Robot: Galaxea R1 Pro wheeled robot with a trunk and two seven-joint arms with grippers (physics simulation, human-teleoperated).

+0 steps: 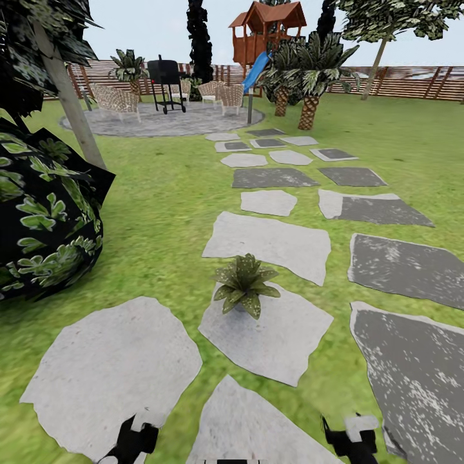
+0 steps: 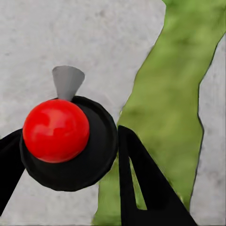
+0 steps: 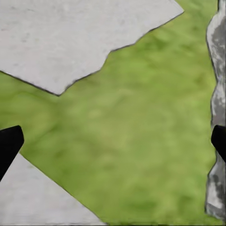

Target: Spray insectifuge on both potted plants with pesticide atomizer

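Head view: a low speckled green-leaved potted plant (image 1: 245, 283) is seen standing on a pale grey stepping stone (image 1: 270, 338) in the green lawn (image 1: 161, 212).

Left wrist view: the left gripper (image 2: 70, 162) is clamped on a black round sprayer top with a red button (image 2: 59, 134).

Right wrist view: the jaws of the right gripper (image 3: 113, 146) are held wide apart over grass.

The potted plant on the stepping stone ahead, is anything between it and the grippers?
Nothing visible does. The potted plant sits at the far edge of a pale stepping stone, and between it and the left gripper and right gripper lie flat stone and grass.
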